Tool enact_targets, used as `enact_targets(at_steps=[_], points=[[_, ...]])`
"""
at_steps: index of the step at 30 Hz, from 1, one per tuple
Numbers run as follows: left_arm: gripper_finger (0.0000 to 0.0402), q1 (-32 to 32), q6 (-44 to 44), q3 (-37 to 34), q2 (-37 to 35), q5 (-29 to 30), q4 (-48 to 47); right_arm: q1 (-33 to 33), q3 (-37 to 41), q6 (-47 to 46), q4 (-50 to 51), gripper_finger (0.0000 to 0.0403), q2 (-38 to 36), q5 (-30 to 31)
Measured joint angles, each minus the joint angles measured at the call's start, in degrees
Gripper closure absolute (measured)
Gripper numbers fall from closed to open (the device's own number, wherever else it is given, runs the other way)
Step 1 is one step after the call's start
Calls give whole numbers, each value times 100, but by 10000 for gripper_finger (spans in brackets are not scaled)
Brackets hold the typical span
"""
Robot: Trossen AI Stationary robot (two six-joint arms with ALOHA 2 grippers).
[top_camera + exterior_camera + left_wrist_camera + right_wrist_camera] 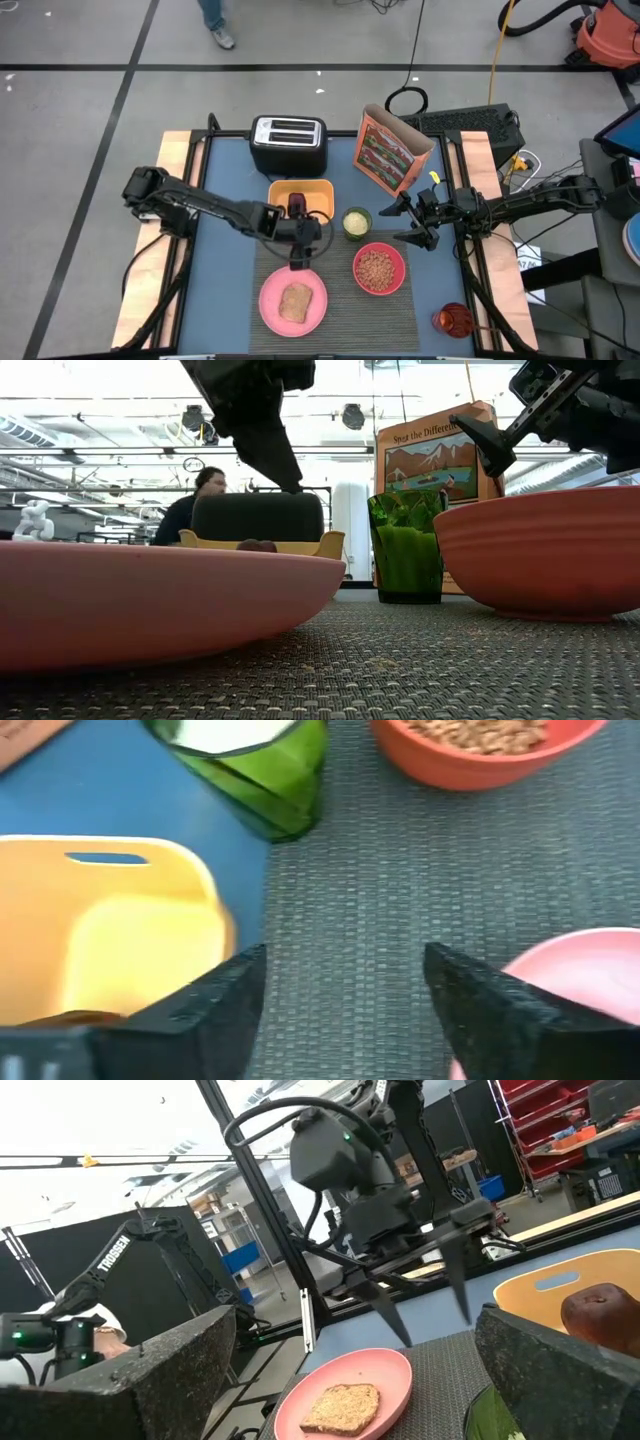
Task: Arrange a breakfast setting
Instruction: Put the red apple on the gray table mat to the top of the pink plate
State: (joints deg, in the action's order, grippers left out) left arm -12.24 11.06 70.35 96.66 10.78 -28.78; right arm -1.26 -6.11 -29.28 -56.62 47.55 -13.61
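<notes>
A dark grey ribbed placemat (340, 310) lies at the table's near middle. On it rest a round pink plate (270, 300) with a brown toast slice (295, 302) and a red bowl (357, 262) full of cereal. A small dark-red fruit (600, 1310) lies in a yellow tray (315, 190) just beyond the mat. An orange-red cereal box (385, 150) stands at the far right. My left gripper (345, 1010) hangs open above the mat between tray and plate, nothing between its fingers. My right gripper (412, 225) hovers open, right of the green glass.
A green glass (356, 222) with a pale drink stands between tray and bowl. A black toaster (288, 143) sits at the far edge behind the tray. A red cup (453, 320) stands at the near right corner. A person sits in the room beyond the table.
</notes>
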Motion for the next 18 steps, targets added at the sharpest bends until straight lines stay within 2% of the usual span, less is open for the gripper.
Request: enact_targets(at_steps=[7, 18], points=[[47, 173, -451, 0, 0, 39, -111, 0, 0, 0, 0, 3, 0, 0], [36, 766, -453, 0, 0, 38, -121, 0, 0, 0, 1, 3, 0, 0]])
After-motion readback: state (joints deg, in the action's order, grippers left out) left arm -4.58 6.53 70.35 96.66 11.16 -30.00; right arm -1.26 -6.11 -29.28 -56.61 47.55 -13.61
